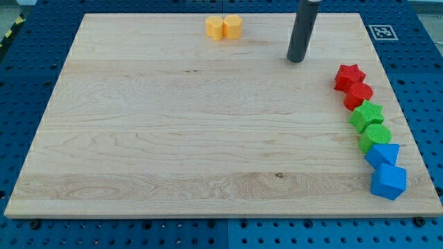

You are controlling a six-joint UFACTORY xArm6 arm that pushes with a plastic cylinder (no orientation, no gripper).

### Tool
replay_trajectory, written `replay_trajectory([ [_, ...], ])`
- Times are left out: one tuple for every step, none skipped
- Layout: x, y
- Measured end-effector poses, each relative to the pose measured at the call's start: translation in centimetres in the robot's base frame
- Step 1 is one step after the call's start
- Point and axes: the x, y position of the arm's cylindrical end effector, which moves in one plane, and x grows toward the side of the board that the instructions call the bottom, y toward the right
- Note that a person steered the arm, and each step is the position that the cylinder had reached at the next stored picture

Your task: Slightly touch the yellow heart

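A pale wooden board (208, 131) lies on a blue perforated table (28, 76), with a black-and-white marker tag (383, 32) at the board's corner toward the view's top right and a strip of yellow-black tape (10, 32) at the view's far left edge. The dark rod comes down from the view's top, and my tip (297, 59) rests on the bare wood; it is a plain rod end with nothing to open or close, and it touches no block. To the view's left of my tip and slightly toward the top, well apart from it, two yellow blocks sit touching each other near the board's top edge: the yellow heart (216, 28) on the left and a yellow hexagon (232, 26) on the right, the nearer of the two to my tip. To the view's right and below my tip a curved row runs down the board's right edge: a red star (349, 76), a red block (358, 94), a green star (366, 115), a green round block (375, 135), a blue block (383, 154) and a blue cube (388, 182).
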Motion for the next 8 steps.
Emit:
replay_trajectory([
  [0.3,-5.8],
  [-0.5,-11.0],
  [-1.7,-14.3],
  [-4.9,-17.0],
  [-6.6,-17.5],
  [-9.1,-17.5],
  [-11.9,-17.5],
  [-13.8,-17.5],
])
